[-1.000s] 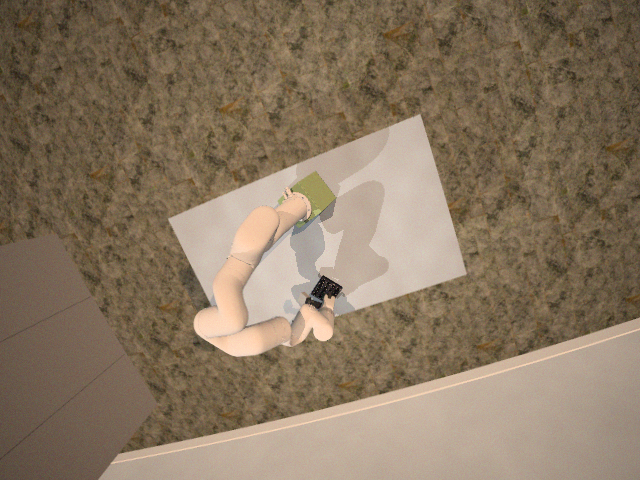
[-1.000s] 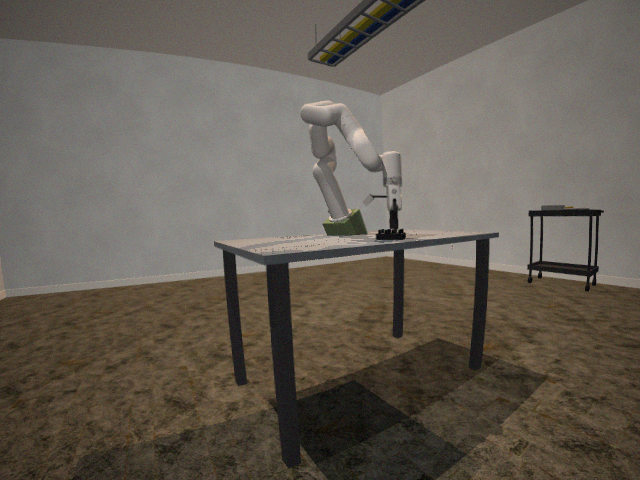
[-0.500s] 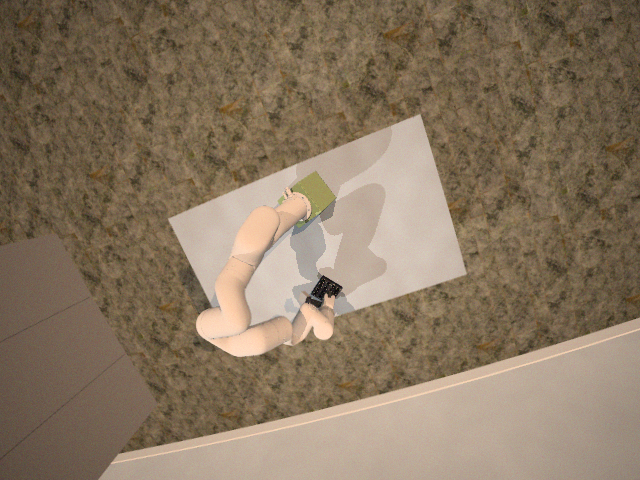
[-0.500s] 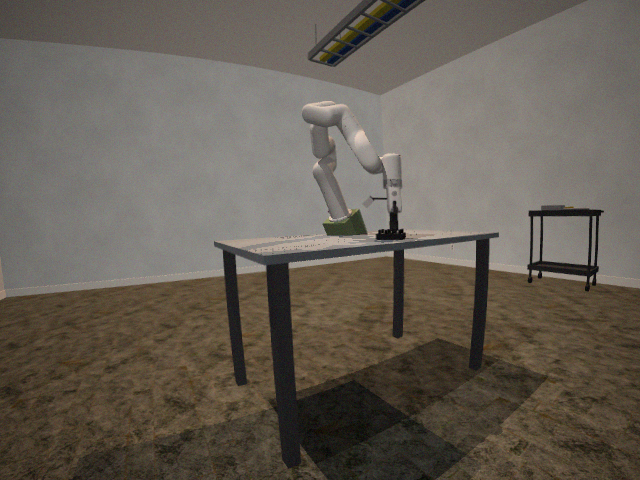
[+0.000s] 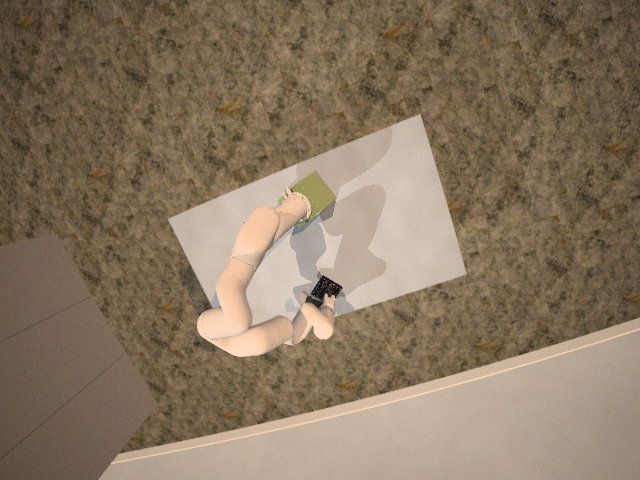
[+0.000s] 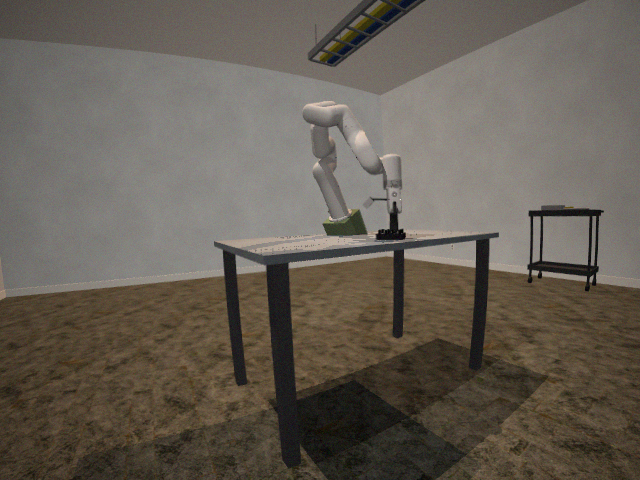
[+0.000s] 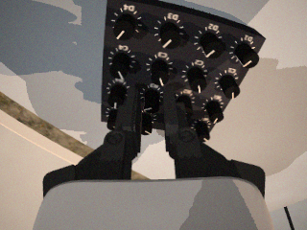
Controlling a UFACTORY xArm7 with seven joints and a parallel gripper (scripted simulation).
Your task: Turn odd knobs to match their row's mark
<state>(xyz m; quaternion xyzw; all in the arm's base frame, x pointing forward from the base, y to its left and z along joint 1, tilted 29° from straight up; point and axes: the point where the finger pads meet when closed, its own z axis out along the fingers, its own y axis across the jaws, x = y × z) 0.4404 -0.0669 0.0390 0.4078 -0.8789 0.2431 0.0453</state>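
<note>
The black knob box [image 5: 328, 287] stands on the white table near its front edge; it also shows in the side view [image 6: 390, 234]. In the wrist view the knob box [image 7: 179, 67] fills the middle, with four rows of black knobs with white lines. The printed names are small, but some can be read. My gripper [image 7: 152, 101] [image 6: 393, 226] points straight down onto the box. Its two dark fingers stand a little apart on either side of the second knob from the left [image 7: 152, 99] in the nearer rows. I cannot tell whether the fingers touch it.
The arm's green base block [image 5: 313, 192] sits at the table's back edge. The box lies close to the table edge [image 5: 351, 304]. A black cart [image 6: 563, 242] stands by the far wall, away from the table.
</note>
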